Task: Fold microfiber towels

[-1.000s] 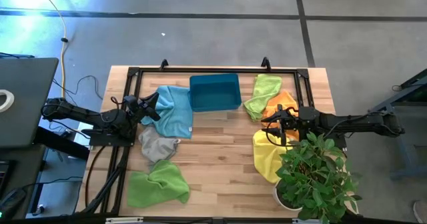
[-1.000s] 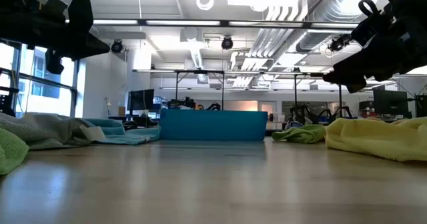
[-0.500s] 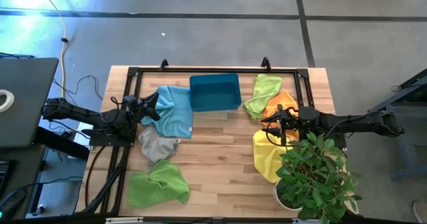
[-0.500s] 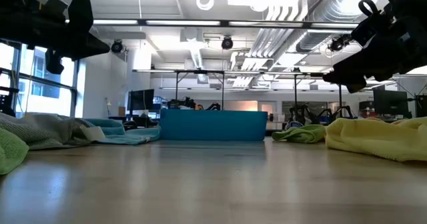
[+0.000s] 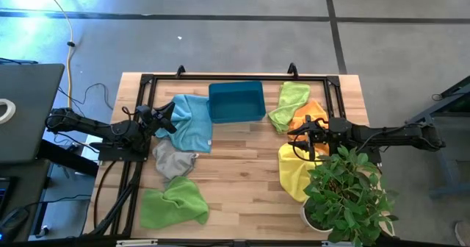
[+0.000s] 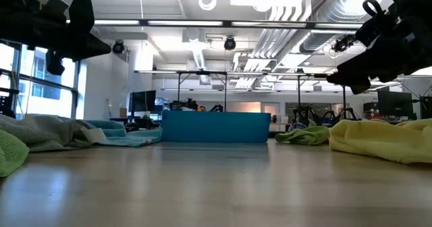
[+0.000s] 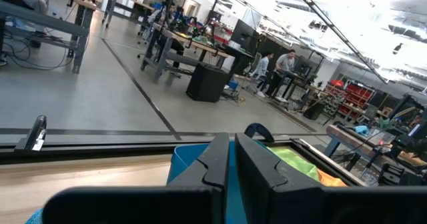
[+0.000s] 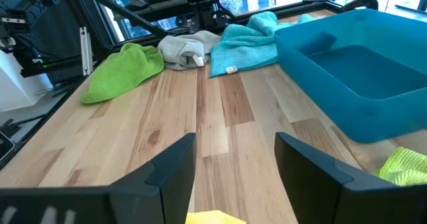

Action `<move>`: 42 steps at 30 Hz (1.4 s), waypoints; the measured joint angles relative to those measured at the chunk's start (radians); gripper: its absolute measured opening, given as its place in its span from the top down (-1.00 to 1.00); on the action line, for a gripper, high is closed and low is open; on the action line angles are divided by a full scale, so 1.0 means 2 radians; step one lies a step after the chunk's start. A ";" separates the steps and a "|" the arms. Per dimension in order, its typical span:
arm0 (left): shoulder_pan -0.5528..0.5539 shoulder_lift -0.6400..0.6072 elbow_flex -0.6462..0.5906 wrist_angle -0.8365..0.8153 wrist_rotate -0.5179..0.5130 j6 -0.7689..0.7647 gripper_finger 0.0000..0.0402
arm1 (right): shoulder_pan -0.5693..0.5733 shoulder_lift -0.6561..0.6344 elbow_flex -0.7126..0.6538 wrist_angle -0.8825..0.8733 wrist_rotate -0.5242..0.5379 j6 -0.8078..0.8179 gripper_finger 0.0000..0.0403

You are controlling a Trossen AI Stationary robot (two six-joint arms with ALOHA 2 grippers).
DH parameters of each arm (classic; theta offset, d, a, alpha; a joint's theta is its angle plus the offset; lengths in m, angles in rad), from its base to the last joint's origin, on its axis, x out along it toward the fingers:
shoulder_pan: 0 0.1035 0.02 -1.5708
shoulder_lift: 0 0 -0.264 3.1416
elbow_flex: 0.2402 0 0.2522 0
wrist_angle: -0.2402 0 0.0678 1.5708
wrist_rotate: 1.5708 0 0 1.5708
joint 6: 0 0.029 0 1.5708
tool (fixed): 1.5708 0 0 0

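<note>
High view first, from the left side across. The left gripper [image 5: 166, 120] hangs above the near edge of the light blue towel [image 5: 192, 122], fingers pressed together and holding nothing; in its wrist view they meet as one dark wedge. Just below those fingers lies the grey towel [image 5: 173, 161], and further toward the table's front edge the lime green towel [image 5: 175, 203], all crumpled. Ahead of the fingers, beyond the blue cloth, sits the teal bin [image 5: 236, 101].

The right gripper [image 5: 302, 137] hovers with fingers about half open and empty over the seam where the orange towel [image 5: 308, 113] meets the yellow towel [image 5: 292, 167]; a second green towel [image 5: 288, 104] lies past the orange one. The potted plant [image 5: 348, 195] crowds the arm's near side.

Risks, as I judge them: dropping straight down here, the open fingers may pinch orange and yellow together, dragging two cloths. A sweep toward the plant could snag leaves. On the left, closed fingers descending would only push and bunch the blue towel against the bin.
</note>
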State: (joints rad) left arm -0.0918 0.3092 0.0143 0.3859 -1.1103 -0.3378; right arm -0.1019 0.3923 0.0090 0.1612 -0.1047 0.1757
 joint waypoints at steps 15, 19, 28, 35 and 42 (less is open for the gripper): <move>0.000 0.000 0.000 0.002 0.000 0.000 0.92 | 0.000 0.000 0.000 0.000 0.000 0.000 0.02; 0.000 0.000 0.000 0.001 0.000 0.000 0.92 | 0.000 0.000 0.000 0.000 0.000 0.000 0.02; 0.000 0.000 0.000 0.001 -0.001 0.000 0.92 | 0.000 0.000 0.000 0.026 0.000 0.002 0.02; 0.000 0.000 0.000 0.017 -0.001 0.000 0.92 | 0.000 0.000 0.000 0.057 0.000 0.000 0.02; 0.000 0.000 0.000 0.045 0.031 0.056 0.92 | 0.000 0.000 0.000 0.116 0.050 0.003 0.02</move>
State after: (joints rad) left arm -0.0917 0.3093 0.0147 0.4749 -1.0482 -0.2258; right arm -0.1020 0.3920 0.0092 0.3933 -0.0057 0.1827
